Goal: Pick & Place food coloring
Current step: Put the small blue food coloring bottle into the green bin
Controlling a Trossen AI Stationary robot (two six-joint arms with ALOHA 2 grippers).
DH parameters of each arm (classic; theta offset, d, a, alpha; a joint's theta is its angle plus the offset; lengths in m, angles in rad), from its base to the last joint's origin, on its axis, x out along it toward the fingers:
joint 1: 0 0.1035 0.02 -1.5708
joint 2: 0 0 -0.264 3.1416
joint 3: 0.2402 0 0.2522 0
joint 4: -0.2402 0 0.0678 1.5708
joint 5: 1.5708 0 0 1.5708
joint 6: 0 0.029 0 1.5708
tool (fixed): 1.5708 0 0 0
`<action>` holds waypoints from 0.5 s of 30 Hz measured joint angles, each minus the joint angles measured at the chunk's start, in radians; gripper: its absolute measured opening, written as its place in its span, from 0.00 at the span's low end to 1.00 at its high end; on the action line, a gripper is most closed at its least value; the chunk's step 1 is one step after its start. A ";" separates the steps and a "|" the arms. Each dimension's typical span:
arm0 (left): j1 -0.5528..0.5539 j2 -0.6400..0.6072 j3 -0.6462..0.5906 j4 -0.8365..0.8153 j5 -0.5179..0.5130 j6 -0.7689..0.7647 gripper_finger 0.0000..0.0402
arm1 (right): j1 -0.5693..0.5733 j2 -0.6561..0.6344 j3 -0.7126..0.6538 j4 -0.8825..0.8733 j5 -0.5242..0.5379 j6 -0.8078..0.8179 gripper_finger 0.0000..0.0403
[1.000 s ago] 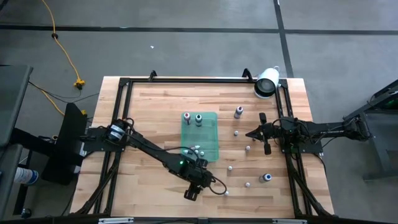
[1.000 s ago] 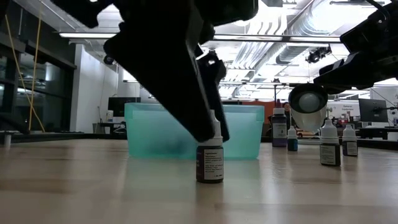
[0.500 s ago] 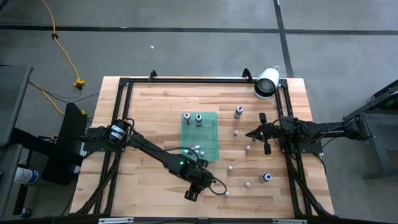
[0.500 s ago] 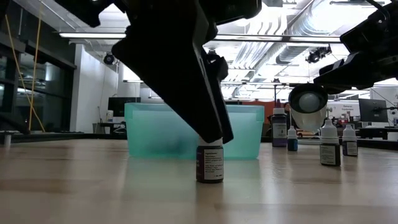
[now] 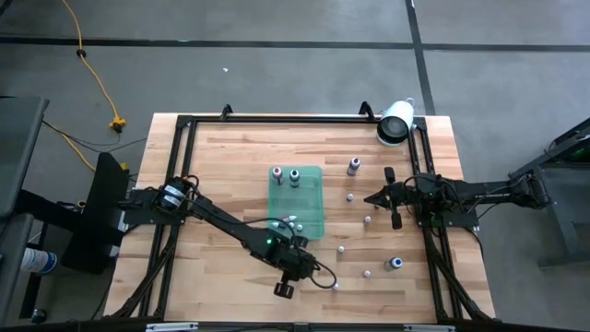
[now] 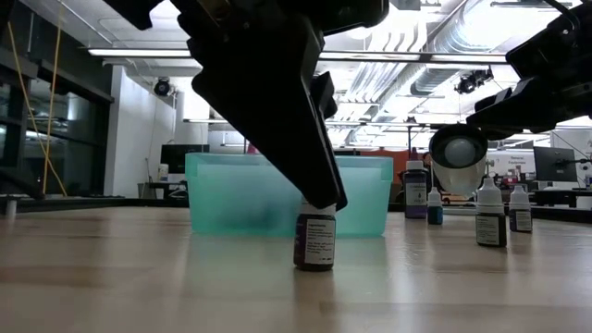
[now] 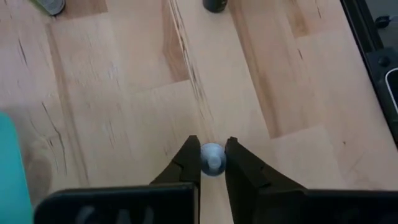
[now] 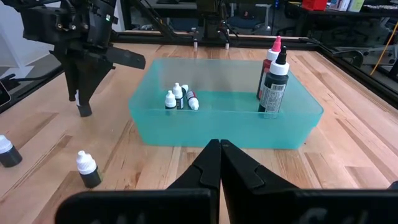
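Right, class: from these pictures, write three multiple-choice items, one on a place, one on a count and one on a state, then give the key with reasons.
1. Where does the small bottle at the left gripper stand?
A. inside the green tray
B. on the bare table outside the tray
C. on top of another bottle

2. How many tall bottles stand upright in the green tray?
A. one
B. two
C. four

3. How is the right gripper?
A. wide open
B. shut on a bottle
C. shut and empty

Key: 1 B, as the low view shows it on the table in front of the tray. 2 B, a pink-topped bottle and a dark-topped bottle. 3 C, since its fingers meet with nothing between them.
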 joint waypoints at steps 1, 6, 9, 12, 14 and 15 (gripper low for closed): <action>0.000 0.000 0.000 0.000 0.002 -0.014 0.06 | 0.000 0.000 0.000 0.000 0.000 0.000 0.00; 0.000 -0.002 0.000 -0.002 0.004 -0.055 0.06 | 0.000 0.000 0.000 0.000 0.000 0.000 0.00; 0.000 -0.002 0.021 -0.034 0.003 -0.069 0.06 | 0.000 0.000 0.000 0.000 0.000 0.000 0.00; 0.001 -0.002 0.071 -0.090 -0.020 -0.068 0.06 | 0.000 0.000 0.000 0.000 0.000 0.000 0.00; 0.002 -0.002 0.111 -0.147 -0.036 -0.069 0.06 | 0.000 0.000 0.000 0.000 0.000 0.000 0.00; 0.002 -0.002 0.137 -0.183 -0.049 -0.077 0.06 | 0.000 0.000 0.000 0.000 0.000 0.000 0.00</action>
